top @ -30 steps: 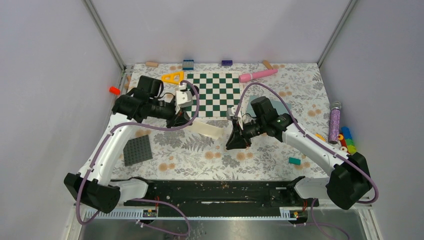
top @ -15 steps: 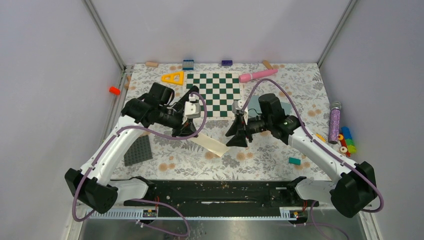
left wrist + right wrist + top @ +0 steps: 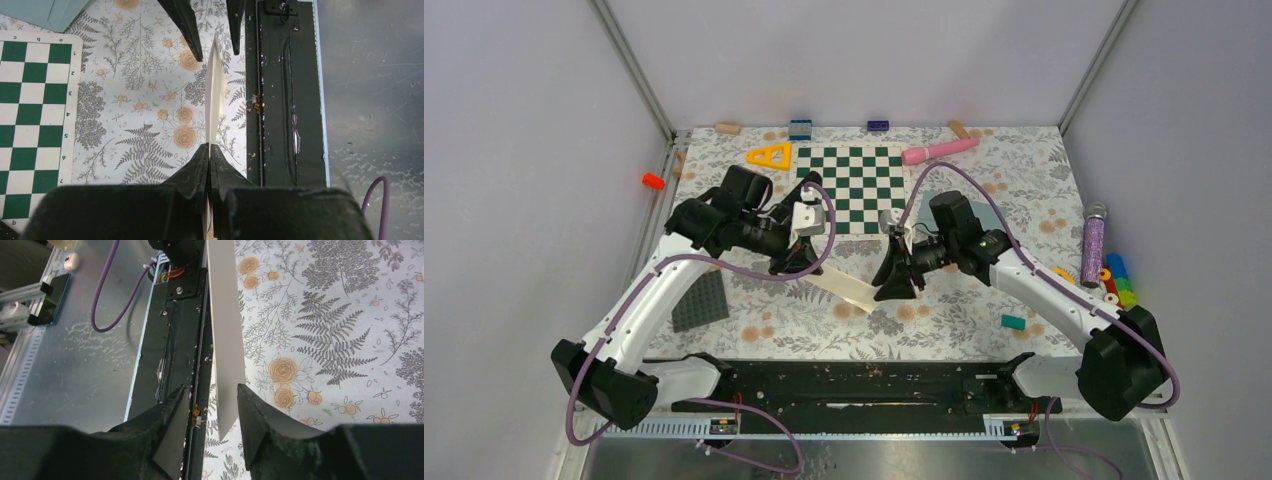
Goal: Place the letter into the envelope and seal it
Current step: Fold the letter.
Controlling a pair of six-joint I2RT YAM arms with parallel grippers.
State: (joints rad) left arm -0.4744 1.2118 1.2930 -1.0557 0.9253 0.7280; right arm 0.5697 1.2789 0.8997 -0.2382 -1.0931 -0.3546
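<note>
The cream letter (image 3: 841,290) hangs in the air as a narrow strip, edge-on in the left wrist view (image 3: 214,90). My left gripper (image 3: 801,266) is shut on its near end (image 3: 209,148). My right gripper (image 3: 892,287) is open, its two black fingers (image 3: 172,420) on either side of the letter's other end (image 3: 225,330) without pressing it. The teal envelope (image 3: 924,203) lies flat behind the right arm, mostly hidden by it; its corner shows in the left wrist view (image 3: 60,10).
A green-white chessboard (image 3: 854,188) lies at the back middle, a dark grey studded baseplate (image 3: 699,300) at front left. A yellow triangle (image 3: 770,155), pink cylinder (image 3: 939,150), purple glitter tube (image 3: 1092,243), teal block (image 3: 1013,321) and small blocks ring the floral mat.
My right gripper has opened and now straddles the letter's free end. My left gripper has carried the letter right and toward the front, swinging its free end to the right gripper.
</note>
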